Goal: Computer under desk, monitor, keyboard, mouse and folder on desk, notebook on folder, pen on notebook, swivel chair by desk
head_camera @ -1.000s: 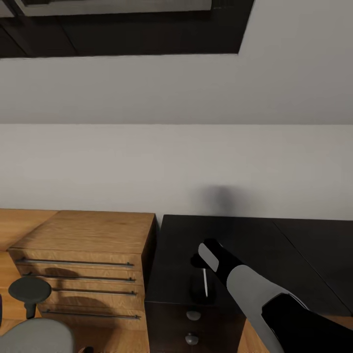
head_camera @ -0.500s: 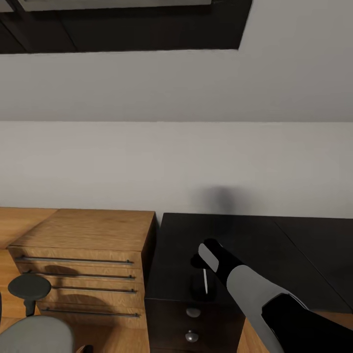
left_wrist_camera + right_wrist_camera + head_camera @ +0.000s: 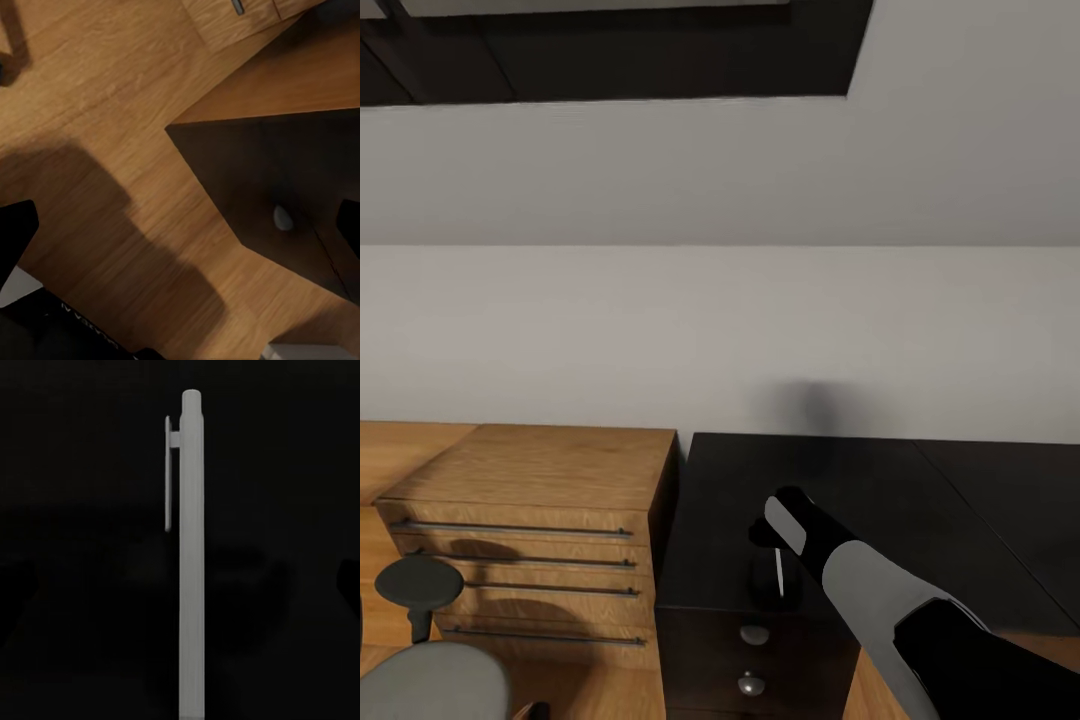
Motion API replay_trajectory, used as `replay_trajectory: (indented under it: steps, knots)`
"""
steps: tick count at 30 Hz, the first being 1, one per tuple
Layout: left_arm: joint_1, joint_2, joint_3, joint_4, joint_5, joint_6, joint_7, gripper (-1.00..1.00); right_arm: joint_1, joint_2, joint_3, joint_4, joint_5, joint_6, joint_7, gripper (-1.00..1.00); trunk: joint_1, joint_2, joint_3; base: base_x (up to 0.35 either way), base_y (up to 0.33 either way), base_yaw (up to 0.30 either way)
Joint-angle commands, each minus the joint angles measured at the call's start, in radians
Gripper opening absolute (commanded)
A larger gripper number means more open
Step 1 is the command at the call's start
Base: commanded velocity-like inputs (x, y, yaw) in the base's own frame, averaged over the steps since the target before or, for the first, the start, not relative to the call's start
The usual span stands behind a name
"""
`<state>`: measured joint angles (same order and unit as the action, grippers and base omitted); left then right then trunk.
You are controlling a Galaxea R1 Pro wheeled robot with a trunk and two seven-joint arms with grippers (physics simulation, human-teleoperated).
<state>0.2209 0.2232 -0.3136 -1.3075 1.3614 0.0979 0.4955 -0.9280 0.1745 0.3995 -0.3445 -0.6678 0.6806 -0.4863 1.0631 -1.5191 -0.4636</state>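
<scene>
One black cabinet top (image 3: 880, 520) sits beside an oak drawer chest (image 3: 525, 530), and on it lies the pen (image 3: 778, 577), pale and slim, near the front edge. My right gripper (image 3: 765, 550) hangs just above it, arm reaching forward and angled down; I cannot tell whether the jaws are spread. I'd judge the pen light, stiff and prone to roll, so I'd pinch mid-barrel (image 3: 191, 585), below the clip.
</scene>
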Motion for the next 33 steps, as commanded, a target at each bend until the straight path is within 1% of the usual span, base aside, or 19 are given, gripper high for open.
replay_trajectory:
  steps: [1,3,11,15,26,30,33]
  knots:
    - [0.0,0.001,-0.001,-0.002,0.003,0.002,0.005,1.0,-0.001,0.0,0.005,-0.001,-0.009,0.002,-0.009,1.0,0.004,-0.008,-0.004,0.0,0.0,0.0]
    - [0.0,0.001,-0.001,-0.001,0.003,0.002,0.006,1.0,-0.001,0.0,0.005,-0.001,-0.009,0.002,-0.008,1.0,0.012,-0.022,-0.01,0.0,0.0,0.0]
    - [0.0,0.001,0.0,-0.002,0.004,0.002,0.005,1.0,-0.002,0.0,0.006,-0.001,-0.009,0.002,-0.008,1.0,0.012,-0.022,-0.01,0.0,0.0,0.0]
    - [0.0,0.001,0.0,-0.001,0.004,0.002,0.005,1.0,-0.002,0.0,0.006,-0.001,-0.009,0.002,-0.008,1.0,0.027,-0.05,-0.023,0.0,0.0,0.0]
    - [0.0,0.001,0.001,-0.001,0.005,0.002,0.004,1.0,-0.002,0.0,0.006,-0.001,-0.009,0.002,-0.008,1.0,0.027,-0.05,-0.023,0.0,0.0,0.0]
    - [0.0,0.001,0.001,-0.001,0.005,0.002,0.004,1.0,-0.002,0.0,0.006,-0.001,-0.009,0.002,-0.008,1.0,0.042,-0.078,-0.035,0.0,0.0,0.0]
    - [0.0,0.001,0.001,-0.001,0.005,0.002,0.004,1.0,-0.002,0.0,0.006,-0.001,-0.009,0.002,-0.008,1.0,0.042,-0.078,-0.035,0.0,0.0,0.0]
